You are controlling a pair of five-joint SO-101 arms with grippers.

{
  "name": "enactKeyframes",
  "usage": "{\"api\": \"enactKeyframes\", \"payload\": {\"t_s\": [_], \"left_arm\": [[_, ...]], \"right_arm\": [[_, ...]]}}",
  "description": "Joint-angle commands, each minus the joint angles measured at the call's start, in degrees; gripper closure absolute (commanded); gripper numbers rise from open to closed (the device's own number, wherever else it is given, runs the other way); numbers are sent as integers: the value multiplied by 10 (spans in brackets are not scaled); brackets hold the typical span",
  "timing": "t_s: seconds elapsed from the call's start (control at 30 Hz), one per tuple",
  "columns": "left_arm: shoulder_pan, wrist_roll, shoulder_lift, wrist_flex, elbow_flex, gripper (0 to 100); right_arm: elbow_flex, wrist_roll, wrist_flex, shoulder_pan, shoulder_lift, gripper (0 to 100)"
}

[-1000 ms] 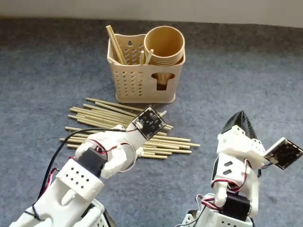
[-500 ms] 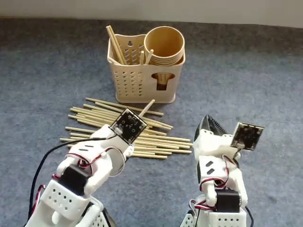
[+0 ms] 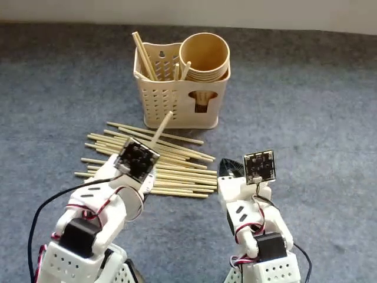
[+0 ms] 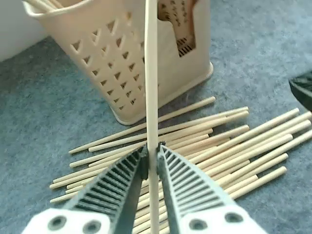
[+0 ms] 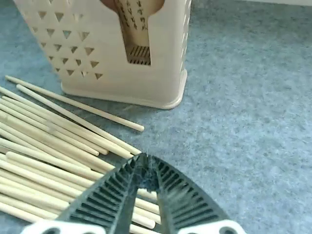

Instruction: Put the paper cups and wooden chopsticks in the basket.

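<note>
The right arm's black ridged gripper (image 5: 145,162) hangs low over the near right edge of the loose pile of pale wooden chopsticks (image 3: 177,175), its jaws pressed together with nothing between them. The left gripper (image 4: 152,149) is clamped on a single wooden chopstick (image 4: 151,73), lifted clear of the pile and pointing at the cream perforated plastic basket (image 3: 171,100). The pile lies on the grey carpeted table (image 3: 306,106) just in front of the basket. Inside the basket, a few chopsticks (image 3: 144,56) lean in the left compartment and a stack of tan paper cups (image 3: 204,53) fills the right one.
</note>
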Motion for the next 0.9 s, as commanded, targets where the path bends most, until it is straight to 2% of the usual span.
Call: {"api": "enactKeyframes", "payload": {"t_s": [0.0,0.27,0.43,0.87], "left_arm": [[-32,43,-48,1,-7,993],[-56,84,-153,-14,-7,993],[-77,84,-202,-72,-8,993],[-73,85,-197,-253,-8,993]], "right_arm": [[30,13,-1,-5,-6,991],[66,9,33,-5,-6,991],[66,9,112,-6,-6,991],[66,12,282,-5,-6,991]]}}
